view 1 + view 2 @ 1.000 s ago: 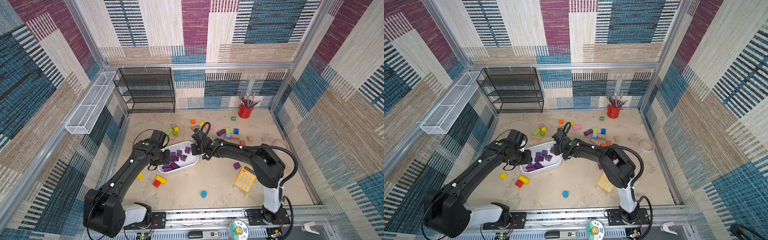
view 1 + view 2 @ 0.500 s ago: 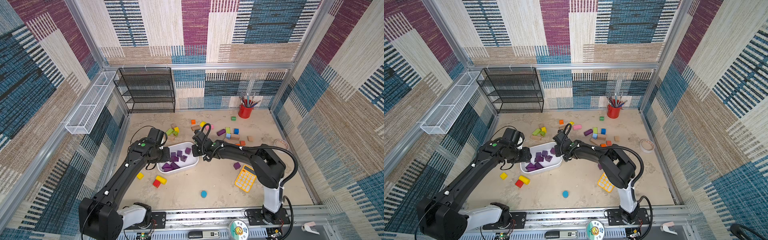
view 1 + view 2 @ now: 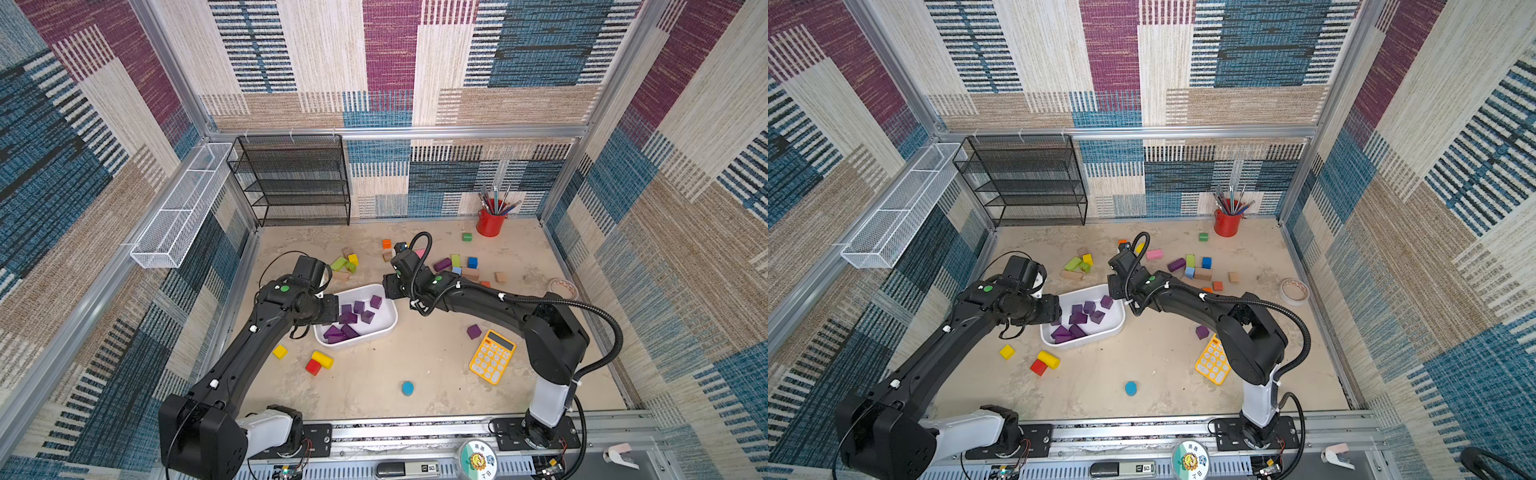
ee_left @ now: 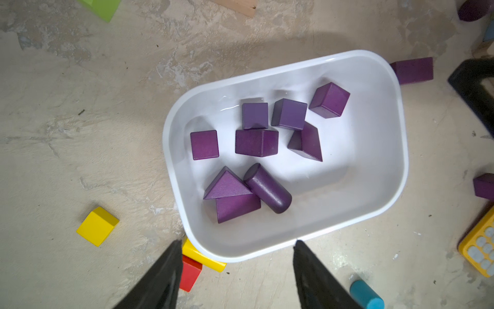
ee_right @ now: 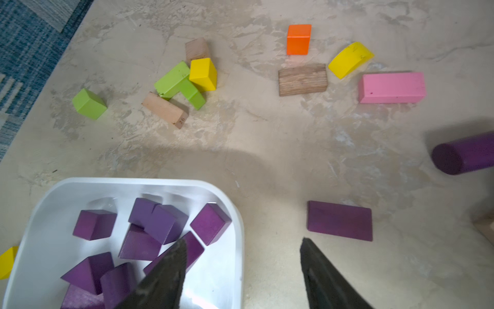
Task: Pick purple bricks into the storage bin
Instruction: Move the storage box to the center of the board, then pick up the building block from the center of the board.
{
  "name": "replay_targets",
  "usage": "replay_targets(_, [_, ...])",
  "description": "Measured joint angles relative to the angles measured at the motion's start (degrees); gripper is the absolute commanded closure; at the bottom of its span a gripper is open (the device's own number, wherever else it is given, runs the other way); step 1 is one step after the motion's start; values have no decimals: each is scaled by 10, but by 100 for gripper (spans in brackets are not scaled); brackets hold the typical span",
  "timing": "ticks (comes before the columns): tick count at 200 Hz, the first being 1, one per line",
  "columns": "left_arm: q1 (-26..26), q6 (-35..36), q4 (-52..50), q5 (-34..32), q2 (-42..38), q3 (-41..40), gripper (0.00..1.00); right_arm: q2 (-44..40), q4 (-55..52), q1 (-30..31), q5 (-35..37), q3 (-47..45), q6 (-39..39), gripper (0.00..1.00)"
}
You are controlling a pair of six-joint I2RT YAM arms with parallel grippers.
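Note:
The white storage bin (image 3: 392, 319) (image 3: 1122, 321) sits mid-table with several purple bricks (image 3: 358, 307) (image 4: 256, 143) (image 5: 211, 223) inside. My left gripper (image 4: 238, 242) (image 3: 331, 309) hangs open and empty above the bin's rim (image 4: 401, 160) at its left end. My right gripper (image 5: 243, 240) (image 3: 389, 291) is open and empty astride the far right corner rim (image 5: 240, 235). Loose purple bricks lie outside: a flat bar (image 5: 339, 220) (image 4: 413, 70) beside the bin, a cylinder (image 5: 462, 156) (image 3: 442, 264) further back, and a cube (image 3: 473, 331) (image 3: 1202, 331) by the calculator.
A yellow calculator (image 3: 492, 356) lies right of the bin. Yellow and red blocks (image 3: 322, 359) and a blue disc (image 3: 407, 387) lie in front. A pink block (image 5: 391, 87) and green, wood and orange blocks are behind. A black mesh rack (image 3: 295, 180), a white wire basket (image 3: 178, 212) and a red pen cup (image 3: 490, 222) stand at the back.
Both grippers' jaws have spread open above the bin. The arms have risen a little.

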Motion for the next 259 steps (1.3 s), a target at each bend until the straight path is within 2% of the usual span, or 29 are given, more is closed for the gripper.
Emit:
replay_targets(29, [21, 2, 7, 33, -14, -6, 26, 0, -19, -15, 10, -5, 0, 26])
replay_targets(84, [68, 1, 30, 89, -25, -16, 25, 18, -44, -35, 22, 3, -15, 7])
replay_targets(101, [87, -1, 36, 101, -36, -22, 20, 29, -52, -41, 22, 8, -26, 4])
replay_targets(148, [117, -1, 57, 148, -43, -35, 11, 71, -78, -57, 17, 36, -49, 3])
replay_targets(259, [142, -1, 66, 197, -27, -42, 10, 153, -112, -85, 9, 102, -72, 7])
